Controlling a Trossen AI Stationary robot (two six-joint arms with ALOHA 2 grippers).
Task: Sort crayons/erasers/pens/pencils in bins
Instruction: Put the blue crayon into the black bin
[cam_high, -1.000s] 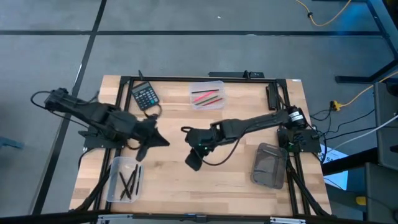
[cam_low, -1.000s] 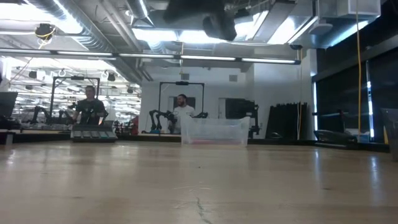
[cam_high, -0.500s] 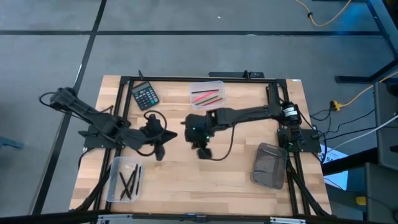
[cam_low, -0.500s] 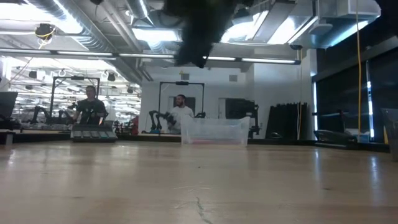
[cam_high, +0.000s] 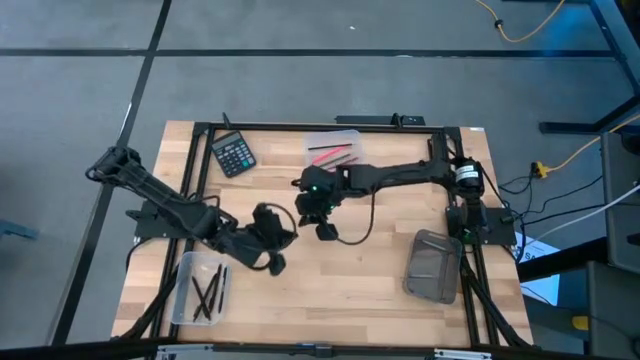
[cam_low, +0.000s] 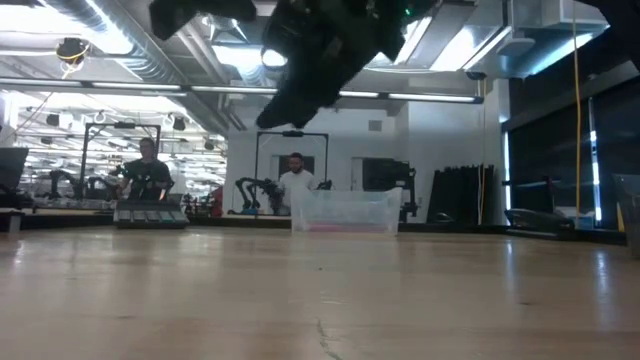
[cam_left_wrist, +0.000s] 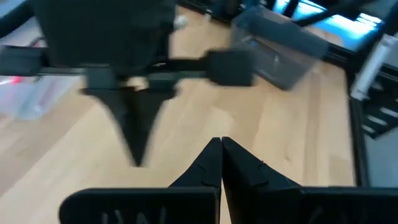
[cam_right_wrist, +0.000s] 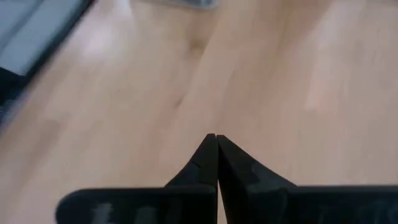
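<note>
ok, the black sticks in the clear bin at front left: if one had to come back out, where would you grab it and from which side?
Probably mid-shaft, from straight above. The black sticks lie flat and crossed in the clear bin, whose walls block any side approach. Set the fingers across a stick's length, on one lying apart from the others; the high view does not show which lies on top.

I see the table (cam_high: 350, 285) as pale wood planks, smooth with a soft sheen, framed by matt black metal rails (cam_high: 300, 126). Two bins (cam_high: 333, 152) look like clear glossy plastic; the third bin (cam_high: 432, 266) is smoky, translucent plastic. The calculator (cam_high: 233, 154) is matt black plastic. My left gripper's fingers (cam_left_wrist: 205, 168) read as dull black plastic, smooth-faced.
</note>
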